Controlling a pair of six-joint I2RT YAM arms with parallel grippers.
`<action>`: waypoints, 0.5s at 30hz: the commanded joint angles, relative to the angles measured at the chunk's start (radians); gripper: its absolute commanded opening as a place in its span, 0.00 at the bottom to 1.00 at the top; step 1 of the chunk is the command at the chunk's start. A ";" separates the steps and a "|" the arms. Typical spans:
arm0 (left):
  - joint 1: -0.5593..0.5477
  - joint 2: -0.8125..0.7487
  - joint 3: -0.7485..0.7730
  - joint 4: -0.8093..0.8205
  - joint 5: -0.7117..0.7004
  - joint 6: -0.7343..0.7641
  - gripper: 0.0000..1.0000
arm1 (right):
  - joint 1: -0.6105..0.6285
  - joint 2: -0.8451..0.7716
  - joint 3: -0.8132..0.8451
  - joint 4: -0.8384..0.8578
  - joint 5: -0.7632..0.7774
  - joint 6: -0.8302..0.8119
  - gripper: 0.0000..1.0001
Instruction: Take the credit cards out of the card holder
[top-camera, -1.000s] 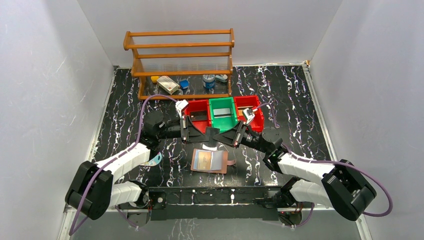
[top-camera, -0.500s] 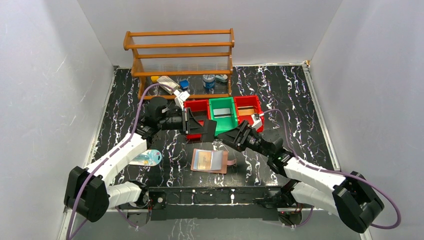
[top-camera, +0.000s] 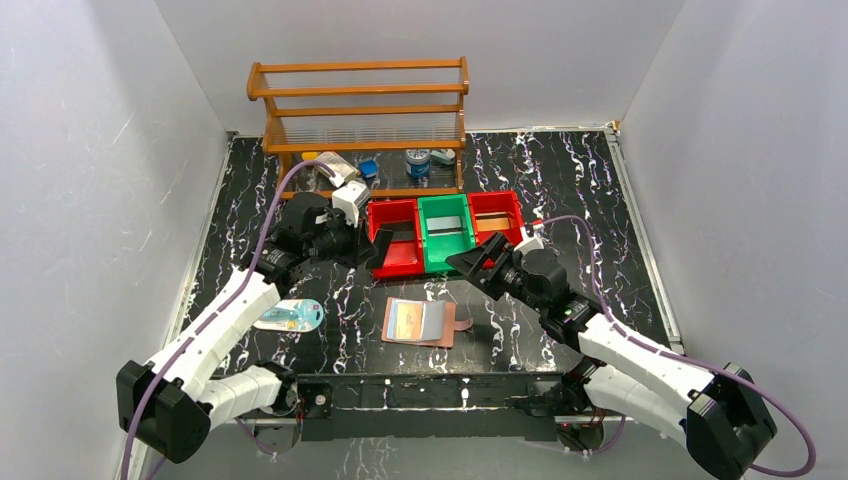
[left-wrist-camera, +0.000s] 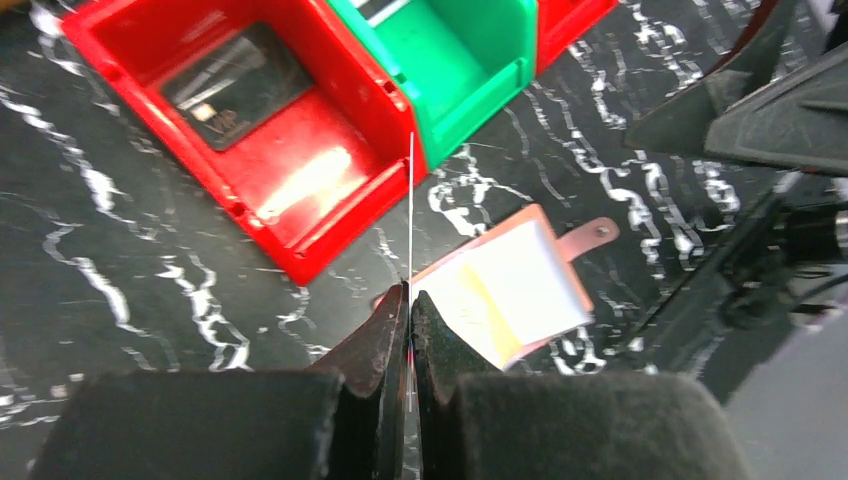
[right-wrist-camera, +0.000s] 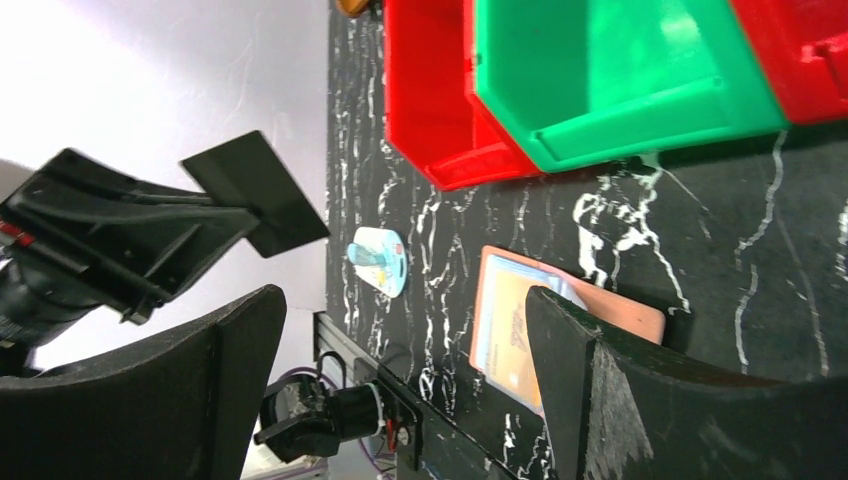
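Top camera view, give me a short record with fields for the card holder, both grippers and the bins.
card holder: open flat on the table, an orange-and-blue card in one pocket
left gripper: shut on a thin card, held over the table by the left red bin
right gripper: open, empty, above the table near the card holder
left red bin: a dark card inside
green bin: a grey card inside

A wooden rack stands at the back of the marbled table; before it sits a row (red bin, green bin, second red bin). A pale blue packet lies leftward.
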 joint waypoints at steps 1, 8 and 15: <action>0.004 -0.032 0.052 -0.071 -0.098 0.238 0.00 | -0.002 -0.017 0.036 -0.052 0.049 -0.012 0.98; 0.004 0.021 0.093 -0.121 -0.075 0.528 0.00 | -0.003 -0.032 0.023 -0.062 0.062 -0.013 0.98; 0.003 0.136 0.184 -0.085 -0.105 0.632 0.00 | -0.003 -0.054 0.009 -0.064 0.086 -0.012 0.98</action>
